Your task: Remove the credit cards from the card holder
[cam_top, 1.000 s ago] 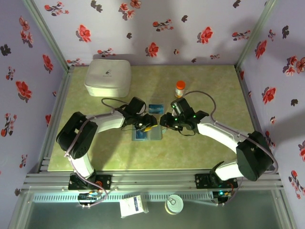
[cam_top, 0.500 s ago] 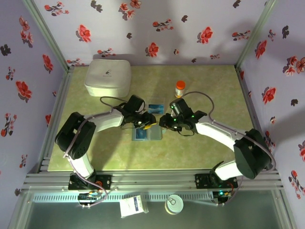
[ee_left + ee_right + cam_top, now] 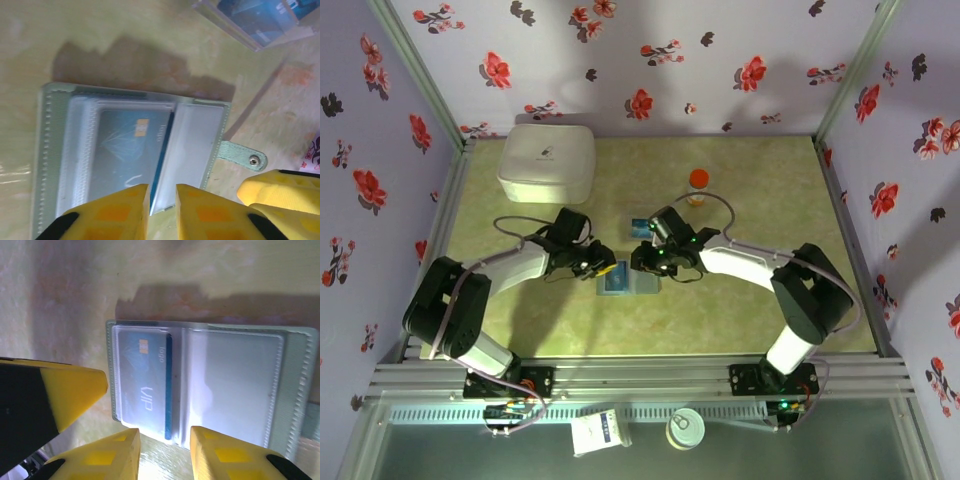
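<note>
Inside the card holder [image 3: 299,390], blue card [image 3: 142,385] reads "VIP"; right pincer [image 3: 165,436] spread, left pincer [image 3: 161,192] unclear.

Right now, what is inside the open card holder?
One blue card marked VIP sits under a clear sleeve in one panel of the card holder. The other sleeve looks empty. Anything beneath that card is covered.

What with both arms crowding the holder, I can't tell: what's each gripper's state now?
Left gripper: nearly shut at the edge of the card holder; grip cannot be told.
Right gripper: open, hovering above the card holder.
</note>
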Tool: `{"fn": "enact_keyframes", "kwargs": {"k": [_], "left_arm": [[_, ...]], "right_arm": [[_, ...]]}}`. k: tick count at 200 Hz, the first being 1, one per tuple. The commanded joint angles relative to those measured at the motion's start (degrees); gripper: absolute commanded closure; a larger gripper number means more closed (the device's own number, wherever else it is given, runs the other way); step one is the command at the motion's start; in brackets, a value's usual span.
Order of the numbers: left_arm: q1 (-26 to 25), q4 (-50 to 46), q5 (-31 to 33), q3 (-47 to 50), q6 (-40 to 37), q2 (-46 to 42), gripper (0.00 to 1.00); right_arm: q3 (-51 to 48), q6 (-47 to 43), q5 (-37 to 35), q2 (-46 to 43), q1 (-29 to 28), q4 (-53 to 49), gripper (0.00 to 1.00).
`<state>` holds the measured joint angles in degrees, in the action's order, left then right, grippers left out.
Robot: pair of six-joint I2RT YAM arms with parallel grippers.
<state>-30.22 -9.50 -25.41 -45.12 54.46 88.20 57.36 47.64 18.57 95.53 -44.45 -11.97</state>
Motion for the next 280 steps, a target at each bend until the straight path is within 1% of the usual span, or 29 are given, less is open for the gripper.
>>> {"fn": "enact_keyframes", "kwargs": {"k": [1, 18, 37, 95, 219, 254, 280], "left_arm": [[0.8, -1.7, 0.5, 1.1, -2.4, -0.9, 0.84], [1.2, -2.4, 0.5, 0.9, -3.5, 0.2, 0.88], [1.6, -2.7, 0.6, 1.0, -4.2, 1.4, 0.91], [2.2, -2.5, 1.2, 1.7, -5.5, 3.6, 0.94], [2.9, -2.5, 1.2, 2.4, -5.9, 4.0, 0.94], [2.9, -2.4, 1.0, 2.5, -5.6, 3.9, 0.94], [2.8, -2.5, 0.9, 2.8, -5.6, 3.5, 0.94]], "right_arm": [[2.3, 1.4, 1.9, 2.4, -0.7, 2.0, 0.68], [3.0, 1.6, 2.7, 4.0, -1.0, 2.8, 0.68], [3.6, 1.8, 3.4, 5.3, -1.3, 3.5, 0.69], [5.0, 2.0, 5.5, 8.8, -1.6, 4.8, 0.72], [6.5, 1.8, 5.3, 13.2, -1.9, 4.7, 0.73], [6.5, 0.8, 4.7, 13.3, -2.0, 3.3, 0.74], [6.8, -0.2, 2.3, 12.7, -1.9, 0.4, 0.74]]}}
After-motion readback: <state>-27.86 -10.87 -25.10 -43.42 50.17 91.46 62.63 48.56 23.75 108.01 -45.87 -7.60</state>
